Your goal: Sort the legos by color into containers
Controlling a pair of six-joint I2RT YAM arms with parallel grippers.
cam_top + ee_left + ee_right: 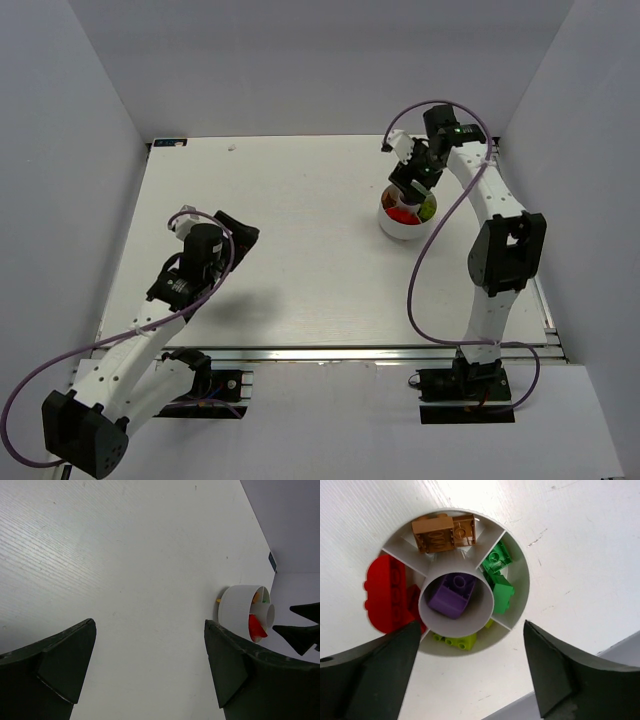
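Legos (501, 592) sat in the round white divided bowl (400, 232), far right on the table (280, 260), below the right gripper (408, 182). Right wrist view showed the contents: purple brick (454, 596) in the central cup (482, 612), tan-orange bricks (444, 531) in one wedge, green bricks (496, 562) in the next, yellow-green bricks (455, 641) in another, and a red brick (385, 597) in its wedge, blurred, edge lapping the rim. Top view gave only red, yellow-green and orange-brown patches inside the bowl. Left wrist view showed it side-on, smooth curved wall, red showing at the mouth, and a tiny orange speck (218, 600) beside the wall, too small to identify. Right gripper fingers stood wide apart, above the bowl, gripping nothing. Left gripper (238, 228) sat well apart at the near left, fingers wide, holding nothing. Bricks were glossy studded plastic, the table was white with a fine streaked grain, and the fingers were matte black wedges.
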